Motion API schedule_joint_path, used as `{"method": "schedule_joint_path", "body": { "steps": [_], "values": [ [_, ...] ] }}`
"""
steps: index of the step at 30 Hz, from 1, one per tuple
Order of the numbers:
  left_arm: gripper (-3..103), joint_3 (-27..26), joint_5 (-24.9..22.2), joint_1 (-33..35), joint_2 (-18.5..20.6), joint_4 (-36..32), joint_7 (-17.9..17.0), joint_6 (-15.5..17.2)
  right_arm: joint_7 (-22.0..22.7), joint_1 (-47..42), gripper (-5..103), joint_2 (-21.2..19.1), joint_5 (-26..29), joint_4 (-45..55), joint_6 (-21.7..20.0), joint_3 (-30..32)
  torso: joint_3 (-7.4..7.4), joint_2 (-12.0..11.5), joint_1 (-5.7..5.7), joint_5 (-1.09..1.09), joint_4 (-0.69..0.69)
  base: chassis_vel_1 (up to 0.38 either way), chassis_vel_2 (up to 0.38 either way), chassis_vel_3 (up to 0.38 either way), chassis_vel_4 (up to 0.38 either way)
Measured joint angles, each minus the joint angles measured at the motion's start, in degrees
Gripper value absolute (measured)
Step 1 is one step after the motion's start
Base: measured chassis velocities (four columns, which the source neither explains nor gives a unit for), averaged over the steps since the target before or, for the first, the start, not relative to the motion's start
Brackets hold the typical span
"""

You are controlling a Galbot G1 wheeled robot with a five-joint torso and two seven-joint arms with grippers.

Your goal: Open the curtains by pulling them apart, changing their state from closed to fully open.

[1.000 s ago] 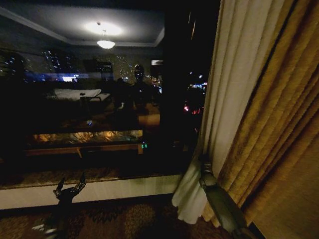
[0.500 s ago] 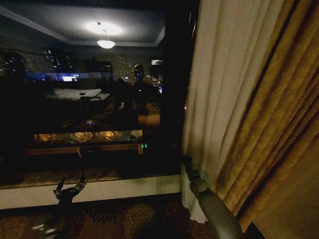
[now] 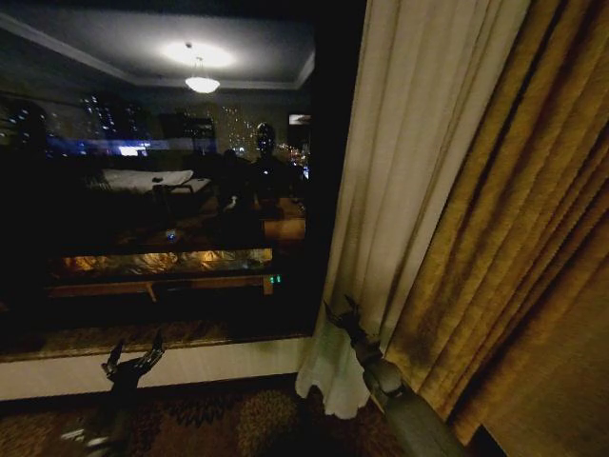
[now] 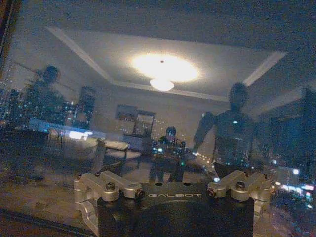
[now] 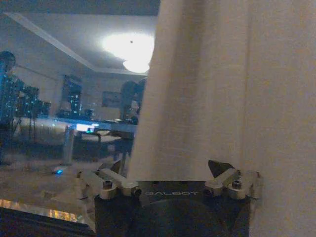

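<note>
Curtain fabric has just been released by the right gripper at the lower inner edge of the sheer cream curtain, which is hanging at the right side of the window, directly beside the golden drape. The panel's long axis is running vertically, from the top of the window down to the floor, where its hem is bunching just above the carpet. In the right wrist view the right gripper's fingers are being held spread, with the sheer cloth lying behind them and across the gap; no fold is being pinched. The fabric is lying ahead of and to the right of this gripper, so the right arm is judged the nearer one. The left gripper is being held low near the windowsill's left end, fingers spread, well apart from the curtain, facing the glass.
</note>
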Motion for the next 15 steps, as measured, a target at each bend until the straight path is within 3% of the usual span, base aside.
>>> {"method": "schedule_joint_path", "body": {
  "steps": [15],
  "values": [
    [100, 0.0, 0.0, 0.0, 0.0, 0.0, 0.0, 0.0, 0.05, -0.27, 100, -0.17, 0.34, 0.33, 0.21, 0.09, 0.0, 0.0, 0.0, 0.0, 0.0, 0.0, 0.0, 0.0, 0.0]
  ]
}}
